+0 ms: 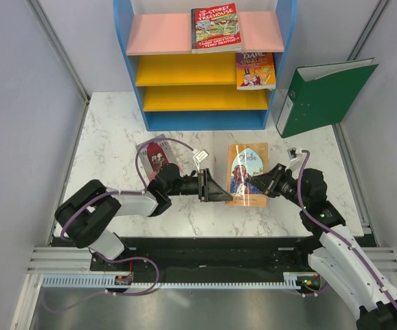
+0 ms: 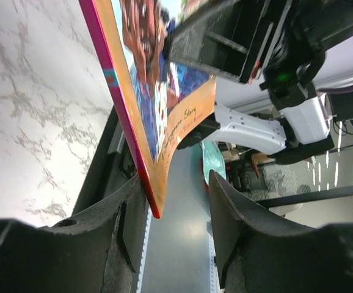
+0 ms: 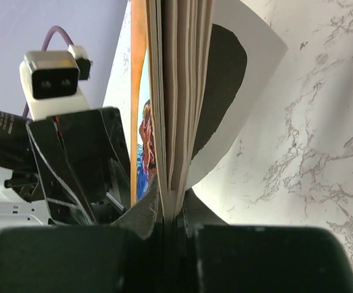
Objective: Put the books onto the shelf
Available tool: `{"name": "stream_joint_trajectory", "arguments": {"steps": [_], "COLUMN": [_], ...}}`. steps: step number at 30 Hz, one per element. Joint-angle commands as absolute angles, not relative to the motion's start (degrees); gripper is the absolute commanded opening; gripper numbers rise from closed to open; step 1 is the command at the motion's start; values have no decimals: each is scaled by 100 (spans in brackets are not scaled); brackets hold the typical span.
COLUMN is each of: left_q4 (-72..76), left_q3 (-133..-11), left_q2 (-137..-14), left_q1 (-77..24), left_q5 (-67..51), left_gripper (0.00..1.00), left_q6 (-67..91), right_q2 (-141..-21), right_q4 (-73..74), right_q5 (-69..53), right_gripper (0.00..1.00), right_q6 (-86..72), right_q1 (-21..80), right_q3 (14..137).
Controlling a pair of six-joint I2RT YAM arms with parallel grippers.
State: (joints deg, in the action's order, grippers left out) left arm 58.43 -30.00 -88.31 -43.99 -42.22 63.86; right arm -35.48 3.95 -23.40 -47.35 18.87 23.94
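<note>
Top external view: we see both arms reaching inward over a white table (image 1: pixel 116 130) with grey marble veining
Orange book (image 1: pixel 246 175): thin, rectangular paperback with a glossy illustrated cover; it sits between the two grippers near the middle of the table, well apart from the shelf
Right gripper (image 3: pixel 167 204): black fingers are pinched tight on the book's page edge, where we see the soft sheets fanning slightly
Left gripper (image 2: pixel 178 186): matte black, curved fingers stand apart; the book's pink-edged corner lies between them, against one finger and not clamped
Shelf (image 1: pixel 185 69): blue frame, smooth pink top board, two yellow boards below, at the far edge of the table
Red-green book (image 1: pixel 216 27): lies flat on the pink board
Yellow-orange book (image 1: pixel 255 70): on the upper yellow board, at its right end
Small maroon book (image 1: pixel 159 157): flat on the table, just beside the left arm
Green binder (image 1: pixel 325 96): stiff and broad, leaning to the right of the shelf
</note>
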Motion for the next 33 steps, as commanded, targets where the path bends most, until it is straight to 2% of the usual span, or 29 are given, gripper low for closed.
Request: {"name": "stream_joint_trajectory", "arguments": {"steps": [1, 3, 5, 6, 7, 8, 10, 12, 13, 14, 23, 25, 26, 27, 28, 31, 33], "left_q4": [5642, 5730, 5922, 6063, 6308, 6415, 6399, 6259, 6092, 5995, 4870, 4747, 4650, 4641, 4649, 4632, 4579], "left_q3": [-3243, -3313, -3340, -3322, -3305, -3287, -3269, -3287, -3287, -3296, -3744, -3788, -3832, -3841, -3841, -3858, -3876], "left_q2": [-8902, -9034, -9202, -9254, -9290, -9342, -9343, -9238, -9185, -9080, -8631, -8596, -8596, -8596, -8596, -8552, -8552], "left_q1": [-4903, -5018, -5124, -5168, -5168, -5159, -5159, -5159, -5159, -5150, -5080, -5063, -5054, -5054, -5054, -5054, -5054], "left_q5": [-4105, -4026, -3999, -3990, -3982, -3955, -3876, -3797, -3762, -3675, -3507, -3437, -3402, -3393, -3375, -3314, -3235], "left_gripper": [51, 50, 43, 37, 18, 11, 2, 2, 2, 2, 2, 11, 23, 41, 46, 50, 47], "left_q6": [6012, 6047, 6160, 6222, 6284, 6406, 6416, 6346, 6267, 6223, 5634, 5608, 5590, 5572, 5581, 5572, 5555], "right_q2": [-3612, -3612, -3595, -3603, -3604, -3604, -3604, -3612, -3595, -3586, -3560, -3516, -3507, -3481, -3480, -3472, -3454], "right_q4": [193, 202, 211, 211, 211, 220, 220, 246, 263, 307, 360, 360, 378, 378, 387, 413, 439], "right_q5": [-1986, -1986, -1960, -1951, -1942, -1934, -1942, -1943, -1942, -1925, -1898, -1890, -1872, -1863, -1863, -1872, -1855], "right_gripper": [0, 0, 0, 0, 0, 0, 0, 1, 7, 9, 8, 8, 8, 8, 8, 8, 8], "right_q6": [-4737, -4737, -4737, -4746, -4737, -4737, -4729, -4720, -4694, -4659, -4623, -4632, -4632, -4632, -4632, -4623, -4632], "right_q1": [1854, 1854, 1854, 1854, 1854, 1854, 1863, 1854, 1854, 1854, 1854, 1854, 1854, 1846, 1854, 1854, 1854], "right_q3": [2715, 2742, 2786, 2804, 2812, 2812, 2821, 2821, 2821, 2821, 2821, 2821, 2821, 2830, 2830, 2839, 2839]}}
